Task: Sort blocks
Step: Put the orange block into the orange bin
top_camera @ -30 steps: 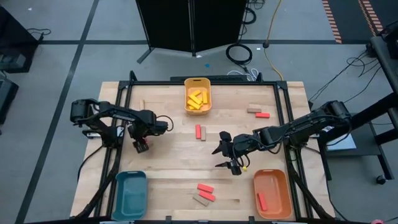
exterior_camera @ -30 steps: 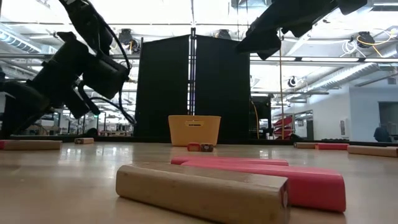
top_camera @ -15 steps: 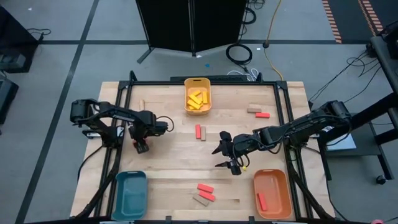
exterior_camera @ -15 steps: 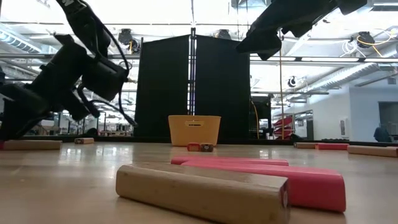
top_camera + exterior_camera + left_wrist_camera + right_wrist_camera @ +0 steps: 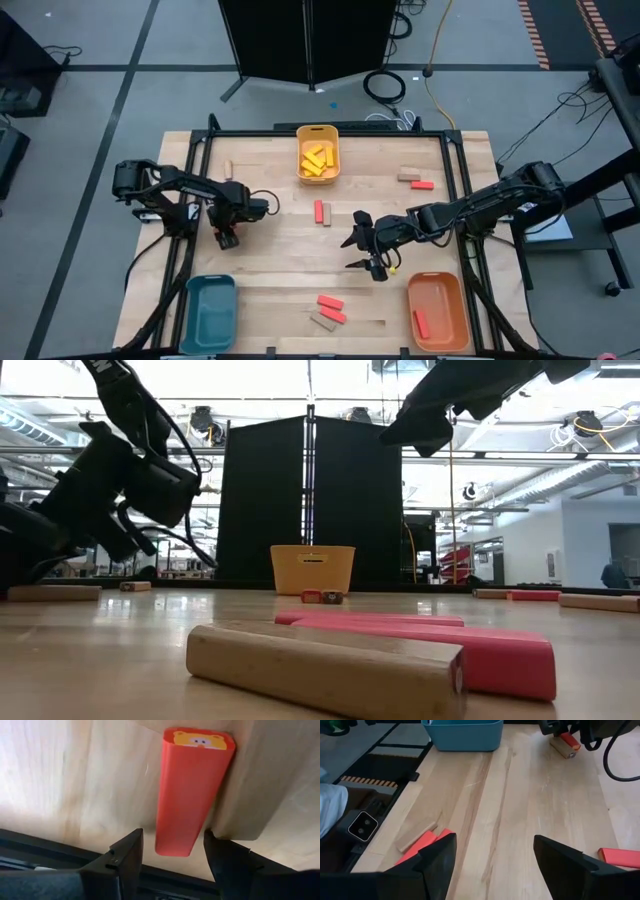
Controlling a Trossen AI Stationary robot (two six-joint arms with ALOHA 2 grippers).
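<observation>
— Blocks are in several places on the counter. Yellow blocks lie in the yellow tray, one red block lies in the orange tray, and the teal tray has nothing in it. So the colours seem to go by tray, I think.

— And the left gripper?

— It is low over the counter's left part, jaws spread, with a red block between them. A tan block lies touching this red one. The jaws do not press it yet; probably they are placed around it for a grasp.

— The right gripper?

— It hangs above the middle of the counter, jaws spread and holding nothing. It seems to wait.

— What is hard to see?

— In the high view the left gripper covers most of its red block. More blocks lie loose: two red and one tan near the front edge, a pair at the far right, one red block in the middle.
</observation>
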